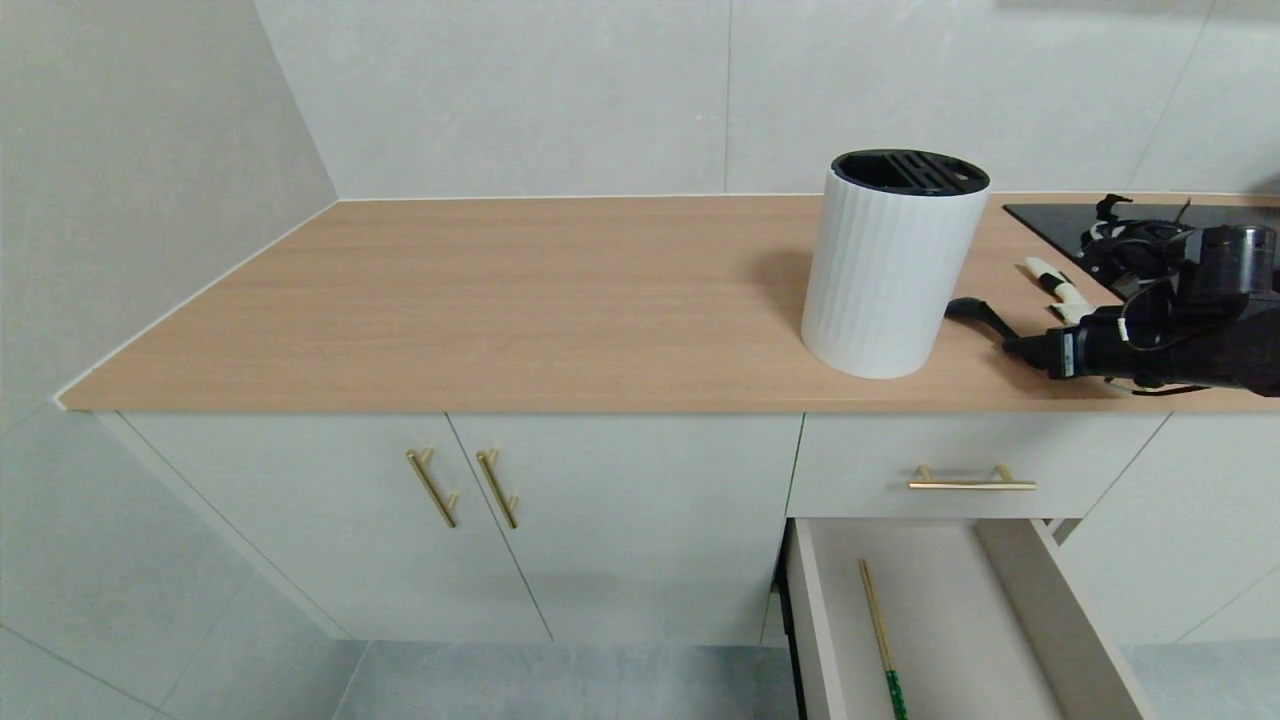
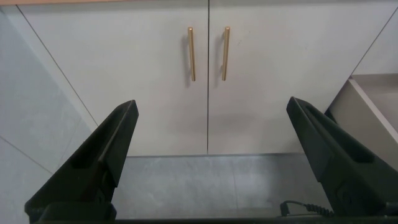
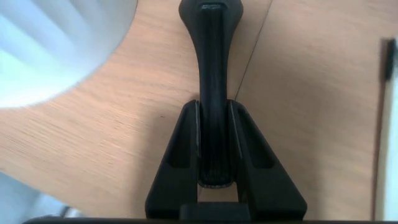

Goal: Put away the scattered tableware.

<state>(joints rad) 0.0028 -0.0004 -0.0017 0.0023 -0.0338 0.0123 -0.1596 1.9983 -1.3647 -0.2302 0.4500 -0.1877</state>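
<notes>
open drawer (image 1: 1045,610) below the tabletop (image 1: 500,300) holds chopsticks (image 1: 880,628) lying lengthwise. right end effector (image 3: 213,109) is pinched on a black utensil (image 3: 210,56), low over the tabletop just beside the white ribbed holder (image 1: 890,270); whether the utensil has left the wood cannot be told. a white-handled knife (image 1: 1055,283) lies further back, near the cooktop (image 1: 1100,215). left end effector (image 2: 211,106) is spread, holding nothing, low before the cabinet doors (image 2: 155,87). judgement: the step in hand is pickup of the black utensil. the next move calls for a lift clear of the holder, then carriage to holder or drawer; which is undetermined.
</notes>
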